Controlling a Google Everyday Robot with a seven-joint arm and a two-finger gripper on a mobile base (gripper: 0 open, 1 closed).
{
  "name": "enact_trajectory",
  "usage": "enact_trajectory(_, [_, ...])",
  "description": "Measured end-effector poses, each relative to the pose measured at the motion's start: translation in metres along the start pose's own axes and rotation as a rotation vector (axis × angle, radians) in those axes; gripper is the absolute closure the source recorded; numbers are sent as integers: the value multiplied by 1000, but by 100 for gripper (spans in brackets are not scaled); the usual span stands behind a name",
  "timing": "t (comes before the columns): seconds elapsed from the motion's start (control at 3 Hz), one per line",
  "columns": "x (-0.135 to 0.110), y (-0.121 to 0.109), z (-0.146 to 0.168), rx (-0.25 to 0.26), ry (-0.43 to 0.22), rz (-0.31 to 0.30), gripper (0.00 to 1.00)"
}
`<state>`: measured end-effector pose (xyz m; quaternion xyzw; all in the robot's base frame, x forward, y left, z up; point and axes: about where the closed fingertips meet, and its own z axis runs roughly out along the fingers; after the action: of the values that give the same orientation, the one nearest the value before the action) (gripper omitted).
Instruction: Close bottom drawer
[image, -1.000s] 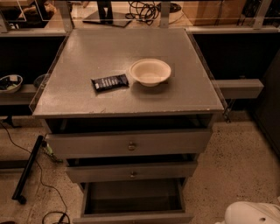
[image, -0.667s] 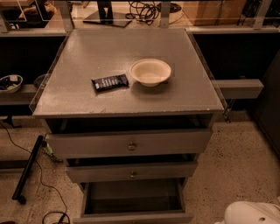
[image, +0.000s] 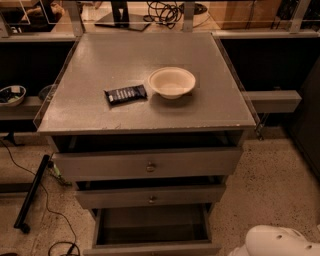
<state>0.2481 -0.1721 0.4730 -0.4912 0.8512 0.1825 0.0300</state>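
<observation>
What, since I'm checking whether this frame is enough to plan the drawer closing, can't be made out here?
Camera view, the only one:
- bottom drawer: most of its front panel and its knob are cut off by the lower edge.
- gripper: not in view; only a white robot part shows at the lower right corner, cut by the edge.
- dark packet on the cabinet top: print too small to read.

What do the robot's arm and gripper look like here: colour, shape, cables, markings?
Only a smooth, white, rounded shell shows in the bottom right corner, probably part of the arm. No cables or markings are visible on it. The gripper is not in view.
</observation>
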Motion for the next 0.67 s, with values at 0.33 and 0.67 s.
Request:
enact_trajectory(0.33, [1, 1, 1, -3, -1, 1, 100])
enact_trajectory(0.67, [8, 3, 49, -52, -42, 52, 100])
